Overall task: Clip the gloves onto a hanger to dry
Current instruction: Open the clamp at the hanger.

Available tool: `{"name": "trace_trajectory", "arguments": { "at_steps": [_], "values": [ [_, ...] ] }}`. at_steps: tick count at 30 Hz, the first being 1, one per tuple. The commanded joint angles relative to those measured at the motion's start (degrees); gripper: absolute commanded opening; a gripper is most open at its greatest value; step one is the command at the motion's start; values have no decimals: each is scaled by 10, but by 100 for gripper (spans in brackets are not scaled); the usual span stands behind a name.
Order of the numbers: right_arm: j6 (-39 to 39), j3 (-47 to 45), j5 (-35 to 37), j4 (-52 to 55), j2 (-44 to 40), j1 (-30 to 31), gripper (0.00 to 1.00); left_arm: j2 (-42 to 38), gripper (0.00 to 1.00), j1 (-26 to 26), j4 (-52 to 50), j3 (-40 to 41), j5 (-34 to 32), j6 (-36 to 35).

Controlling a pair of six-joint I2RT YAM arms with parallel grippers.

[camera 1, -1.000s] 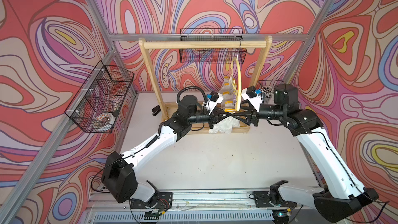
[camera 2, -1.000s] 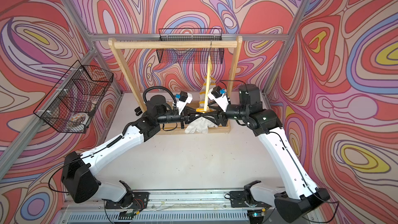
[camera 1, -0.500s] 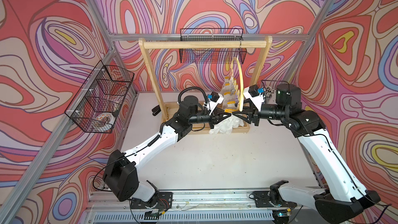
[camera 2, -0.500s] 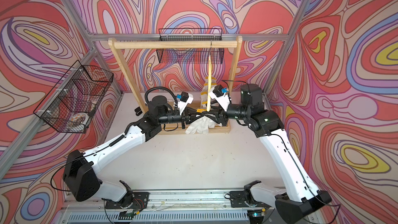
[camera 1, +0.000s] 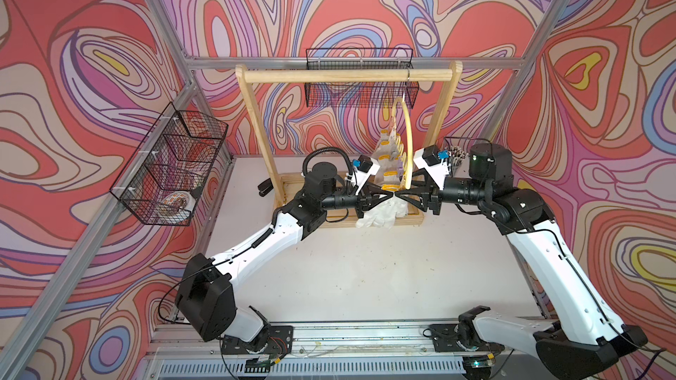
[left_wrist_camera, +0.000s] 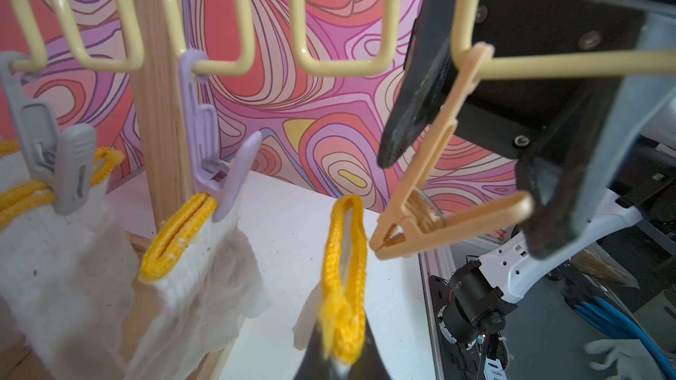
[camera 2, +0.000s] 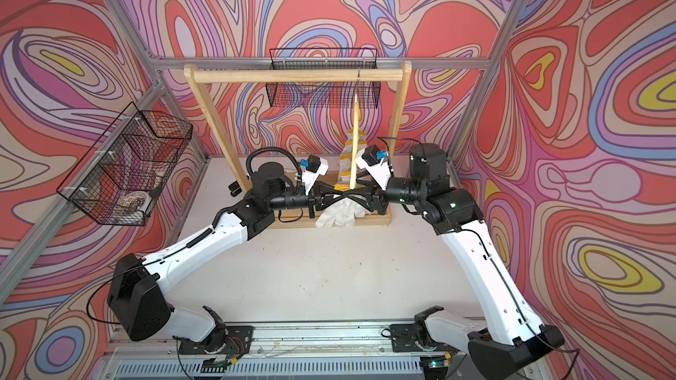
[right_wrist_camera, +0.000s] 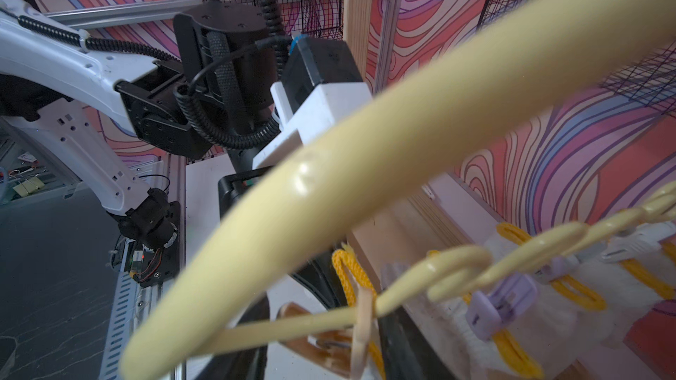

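Both grippers have closed in under the hanger (camera 1: 406,148). Left gripper (left_wrist_camera: 338,369) is clamped on a glove (left_wrist_camera: 345,268); right gripper (left_wrist_camera: 461,191) straddles a peg (left_wrist_camera: 431,210), jaws apart. Beyond, more gloves (left_wrist_camera: 190,261) hang clipped on the rail (camera 1: 347,76).

swirly red walls (camera 1: 365,1), white tabletop (camera 1: 365,268), wire baskets (camera 1: 172,173)

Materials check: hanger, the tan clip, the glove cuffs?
Hanger: looks like metal wire under a glossy pale yellow coating; thin bends, sheen. Tan clip: matte moulded plastic with a metal coil spring. Glove cuffs: braided yellow yarn edging on fuzzy white knit, probably cotton.
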State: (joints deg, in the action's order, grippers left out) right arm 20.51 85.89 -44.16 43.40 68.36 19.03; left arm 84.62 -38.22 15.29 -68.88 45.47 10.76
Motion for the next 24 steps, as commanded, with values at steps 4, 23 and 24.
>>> {"name": "trace_trajectory", "arguments": {
  "at_steps": [4, 23, 24],
  "values": [
    [-1, -9, 7, 8, -9, -3, 51, 6, 0, -1, 25, 2, 11, 6],
    [-19, -13, 21, -6, -19, -3, 29, 13, 0, -1, 37, 5, 7, 16],
    [-20, -14, 20, -6, -20, -3, 27, 14, 0, -1, 40, 5, 9, 19]
  ]
}}
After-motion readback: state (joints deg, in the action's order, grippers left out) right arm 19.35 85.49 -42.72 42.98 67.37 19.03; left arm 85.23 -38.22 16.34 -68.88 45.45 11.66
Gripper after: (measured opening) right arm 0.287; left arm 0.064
